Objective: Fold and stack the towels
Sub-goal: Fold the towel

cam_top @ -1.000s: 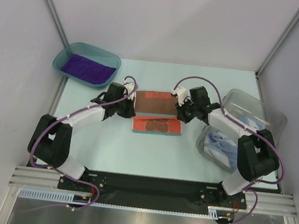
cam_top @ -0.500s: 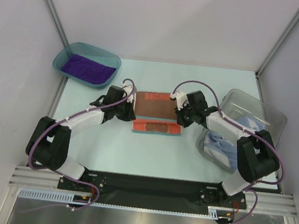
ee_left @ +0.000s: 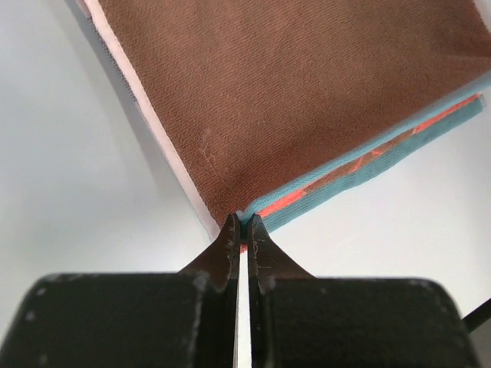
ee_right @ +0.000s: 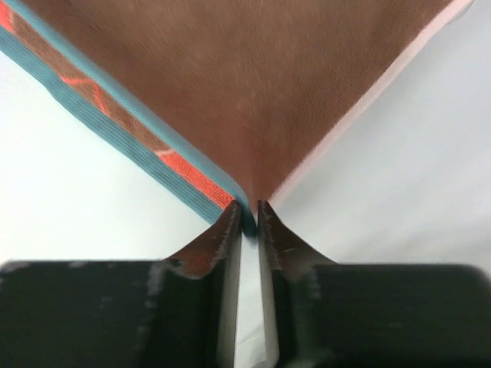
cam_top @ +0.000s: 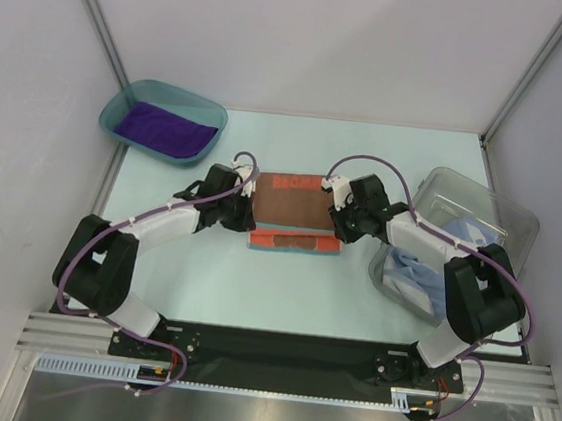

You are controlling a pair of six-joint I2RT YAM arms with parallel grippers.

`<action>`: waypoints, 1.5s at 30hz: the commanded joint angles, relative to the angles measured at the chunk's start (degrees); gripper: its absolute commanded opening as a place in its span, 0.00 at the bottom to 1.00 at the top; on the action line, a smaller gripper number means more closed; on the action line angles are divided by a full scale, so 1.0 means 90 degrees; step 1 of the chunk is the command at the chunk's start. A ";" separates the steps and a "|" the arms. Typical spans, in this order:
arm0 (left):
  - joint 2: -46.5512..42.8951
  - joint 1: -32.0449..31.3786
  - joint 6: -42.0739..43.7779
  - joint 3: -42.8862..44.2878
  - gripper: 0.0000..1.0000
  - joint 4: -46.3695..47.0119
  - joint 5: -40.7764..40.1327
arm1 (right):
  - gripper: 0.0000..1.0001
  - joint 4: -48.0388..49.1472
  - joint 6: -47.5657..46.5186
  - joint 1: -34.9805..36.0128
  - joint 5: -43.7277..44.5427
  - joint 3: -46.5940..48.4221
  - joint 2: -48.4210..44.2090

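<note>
A brown-red towel (cam_top: pixel 297 204) with orange and light-blue edges lies at the table's middle, its far half folded over towards the near edge. My left gripper (cam_top: pixel 247 215) is shut on the folded layer's left corner (ee_left: pixel 244 218). My right gripper (cam_top: pixel 338 224) is just starting to open at its right corner (ee_right: pixel 249 208). Both are at the corners, low over the towel's near strip (cam_top: pixel 295 241). A deep purple towel (cam_top: pixel 164 129) lies in the teal tray (cam_top: pixel 121 101). Light-blue towels (cam_top: pixel 418 272) lie bunched in the clear bin (cam_top: pixel 506 219).
The teal tray stands at the far left and the clear bin at the right, close behind my right arm. White walls close in the table on three sides.
Both grippers have drawn the towel's folded layer towards me, so it covers more of the lower half; only a narrow near strip still shows.
</note>
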 commanded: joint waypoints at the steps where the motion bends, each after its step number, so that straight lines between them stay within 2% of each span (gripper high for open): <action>1: 0.0178 -0.0073 -0.0056 0.0010 0.00 -0.0281 -0.0432 | 0.20 -0.0293 0.0117 0.0025 0.0420 -0.0145 0.0040; 6: 0.0306 -0.0239 -0.0085 0.0088 0.02 -0.0486 -0.0705 | 0.31 -0.0498 0.0234 0.0035 0.0176 -0.0038 0.0148; 8: 0.0267 -0.0288 -0.0075 0.0157 0.24 -0.0584 -0.0745 | 0.32 -0.0586 0.0254 0.0035 0.0107 -0.0028 0.0100; 14: -0.0200 -0.0455 -0.0260 0.0060 0.36 -0.0488 -0.0219 | 0.29 -0.0858 0.0293 -0.0101 -0.0097 0.0137 -0.0125; 18: -0.0533 -0.0445 -0.0514 -0.0146 0.39 -0.0379 0.0270 | 0.30 -0.1210 0.0322 -0.0160 0.0009 0.0411 -0.0339; 26: -0.0475 -0.0455 -0.0749 0.0381 0.44 -0.1111 -0.1066 | 0.30 -0.1055 0.0907 -0.0063 0.0233 0.0840 -0.0155; 32: -0.0134 -0.0455 -0.1158 0.0284 0.43 -0.0234 -0.0433 | 0.29 -0.0508 0.1592 0.0132 0.0409 0.0831 0.0634; 35: 0.0139 -0.0455 -0.1412 0.0089 0.43 -0.0096 -0.0393 | 0.26 -0.0371 0.1913 0.0259 0.0789 0.0695 0.0948; 38: 0.0344 -0.0445 -0.1423 0.0128 0.43 -0.0408 -0.0900 | 0.24 -0.0312 0.2234 0.0396 0.1210 0.0460 0.0988; 40: 0.0452 -0.0396 -0.1413 0.0128 0.43 -0.0544 -0.1252 | 0.24 -0.0322 0.2411 0.0435 0.1249 0.0218 0.0891; 45: 0.0297 0.0071 -0.1394 0.0245 0.42 -0.0711 -0.1419 | 0.24 -0.0419 0.2783 0.0728 0.1416 -0.0165 0.0306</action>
